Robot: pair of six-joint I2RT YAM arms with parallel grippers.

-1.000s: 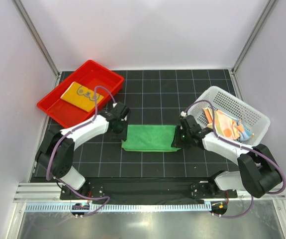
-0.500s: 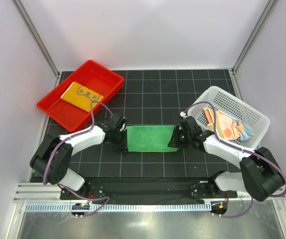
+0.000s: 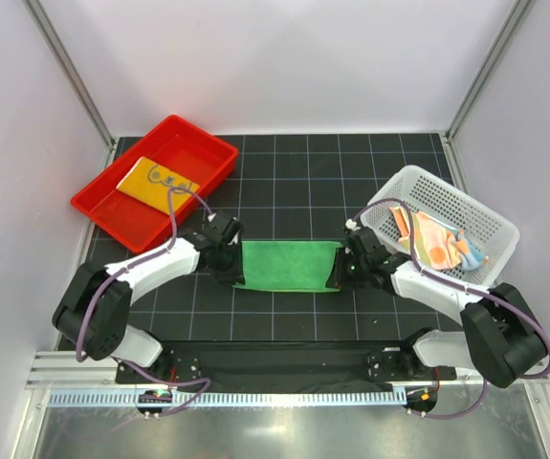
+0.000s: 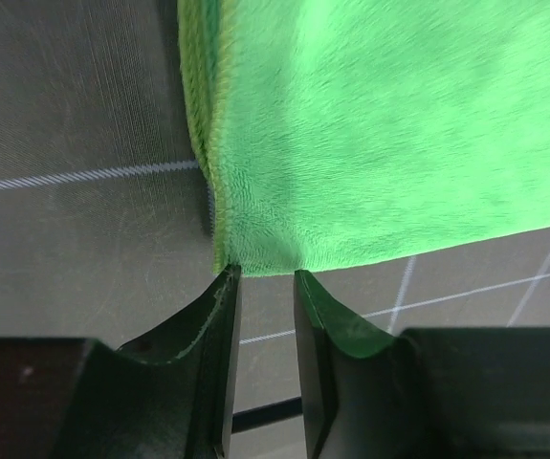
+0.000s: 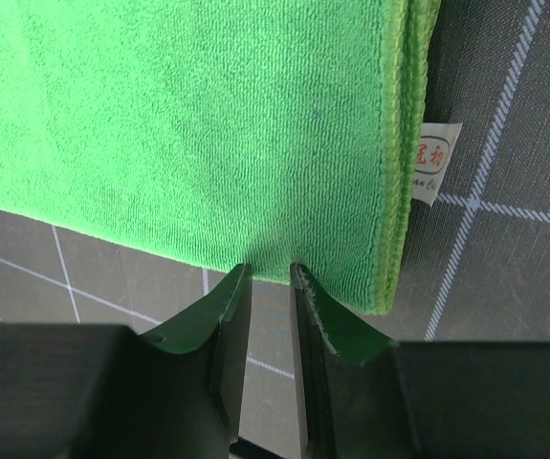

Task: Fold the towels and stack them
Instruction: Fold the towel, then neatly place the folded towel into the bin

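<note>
The bright green towel (image 3: pixel 289 265) lies flat as a folded rectangle on the black grid mat between my arms. My left gripper (image 3: pixel 229 260) is at its left end. In the left wrist view (image 4: pixel 261 275) the jaws stand slightly apart with bare mat between them, tips touching the towel's (image 4: pixel 389 134) near corner. My right gripper (image 3: pixel 340 270) is at its right end, jaws (image 5: pixel 270 270) also slightly apart and empty at the towel's (image 5: pixel 188 124) near edge. The yellow-orange towel (image 3: pixel 158 183) lies folded in the red tray (image 3: pixel 112 215). The striped dotted towel (image 3: pixel 437 244) sits crumpled in the white basket (image 3: pixel 447 189).
The red tray stands at the back left and the white basket at the right, both close to the arms. A white label (image 5: pixel 434 163) sticks out from the green towel's right end. Grey walls with metal posts close the area.
The green towel has stayed a neat flat rectangle. My left gripper has moved slightly toward the towel's near-left corner. The right gripper barely shifted.
</note>
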